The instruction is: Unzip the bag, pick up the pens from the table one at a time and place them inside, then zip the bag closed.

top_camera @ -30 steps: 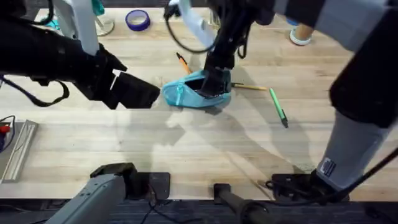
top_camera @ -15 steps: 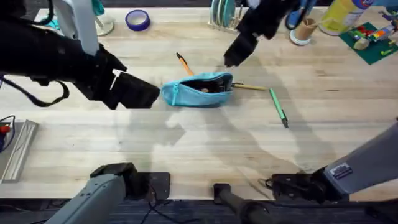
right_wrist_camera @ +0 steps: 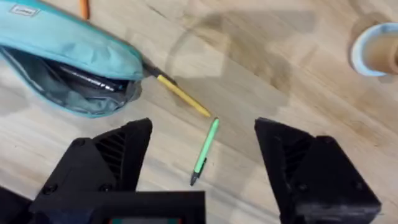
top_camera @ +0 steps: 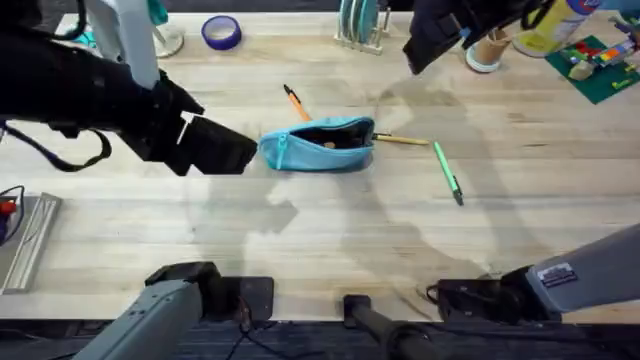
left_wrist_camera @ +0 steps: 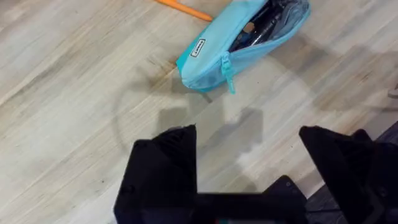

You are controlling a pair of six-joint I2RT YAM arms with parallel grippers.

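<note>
The right gripper (right_wrist_camera: 202, 180), fingers wide apart and empty, has been lifted farther from the unzipped light blue fabric pouch (top_camera: 320, 143); the left gripper (left_wrist_camera: 249, 180) is likewise spread, empty.

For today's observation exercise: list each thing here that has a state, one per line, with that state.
Bag: unzipped, open, lying on the table.
Orange pen: on the table, behind the bag.
Yellow pen: on the table, at the bag's end.
Green pen: on the table, apart.
Left tool: open, empty.
Right tool: open, empty.
</note>
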